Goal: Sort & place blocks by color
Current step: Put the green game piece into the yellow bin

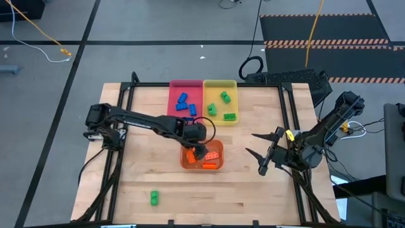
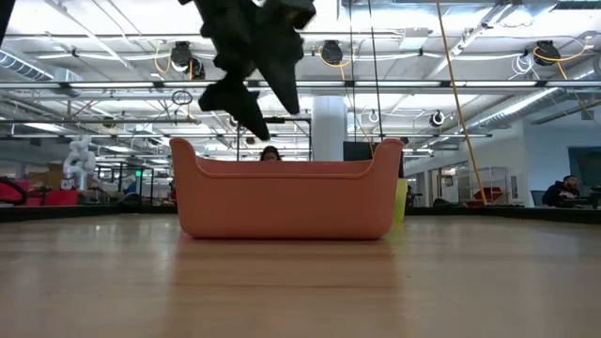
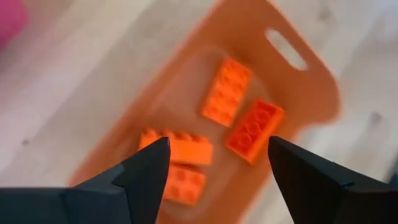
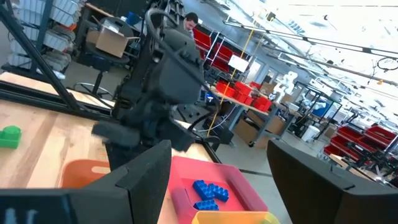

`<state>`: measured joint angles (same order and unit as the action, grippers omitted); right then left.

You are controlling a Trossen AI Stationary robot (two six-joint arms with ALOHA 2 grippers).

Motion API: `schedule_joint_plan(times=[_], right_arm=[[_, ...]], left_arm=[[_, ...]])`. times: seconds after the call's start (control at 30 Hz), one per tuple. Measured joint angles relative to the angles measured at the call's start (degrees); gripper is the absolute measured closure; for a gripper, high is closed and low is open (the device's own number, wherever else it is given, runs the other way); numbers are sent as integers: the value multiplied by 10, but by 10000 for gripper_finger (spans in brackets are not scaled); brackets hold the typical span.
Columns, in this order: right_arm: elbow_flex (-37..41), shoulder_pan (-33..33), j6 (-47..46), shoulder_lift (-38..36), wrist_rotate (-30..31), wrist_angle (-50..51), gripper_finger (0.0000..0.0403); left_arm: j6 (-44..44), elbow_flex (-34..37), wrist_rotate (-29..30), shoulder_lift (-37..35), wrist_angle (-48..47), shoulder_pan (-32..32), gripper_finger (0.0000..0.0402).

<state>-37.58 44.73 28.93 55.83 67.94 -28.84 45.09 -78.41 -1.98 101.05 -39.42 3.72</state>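
My left gripper (image 1: 198,152) hovers open above the orange tray (image 1: 185,161), holding nothing; in its wrist view (image 3: 217,152) several orange blocks (image 3: 227,90) lie flat on the tray floor. The pink tray (image 1: 174,89) holds blue blocks (image 1: 183,99), and the yellow tray (image 1: 235,88) holds green blocks (image 1: 224,96). One green block (image 1: 154,198) lies alone on the table near its near edge. My right gripper (image 1: 258,152) waits open above the table's right side, empty. In the low view the orange tray (image 2: 286,202) stands under the left gripper (image 2: 258,103).
A black frame (image 1: 288,107) runs around the wooden table (image 1: 145,171). The pink and yellow trays sit side by side at the far edge. Bare wood lies between the orange tray and the lone green block. A person (image 4: 189,20) shows in the room beyond.
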Motion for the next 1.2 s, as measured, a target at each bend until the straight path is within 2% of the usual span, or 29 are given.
schedule_joint_plan(times=[0.13, 0.23, 0.43, 0.8, 0.97, 1.1, 1.2], right_arm=[[0, 0, -4, 0, 0, 4, 145], [0, 0, -7, 0, 0, 9, 145], [0, 0, -10, 0, 0, 9, 145], [0, 0, -23, 0, -2, 4, 145], [0, 0, -27, 0, -4, 4, 145], [0, 0, -27, 0, -5, 4, 145], [0, 0, -25, 0, -5, 4, 145]], left_arm=[[-4, 0, -54, -27, -45, 15, 132], [2, 0, -63, -52, -115, 40, 143], [120, 0, -74, -78, -239, 105, 166], [423, 0, -113, -92, -235, 263, 177], [556, 0, -113, -87, -234, 310, 176], [610, 0, -114, -87, -234, 328, 176], [617, 0, -102, -87, -234, 333, 176]])
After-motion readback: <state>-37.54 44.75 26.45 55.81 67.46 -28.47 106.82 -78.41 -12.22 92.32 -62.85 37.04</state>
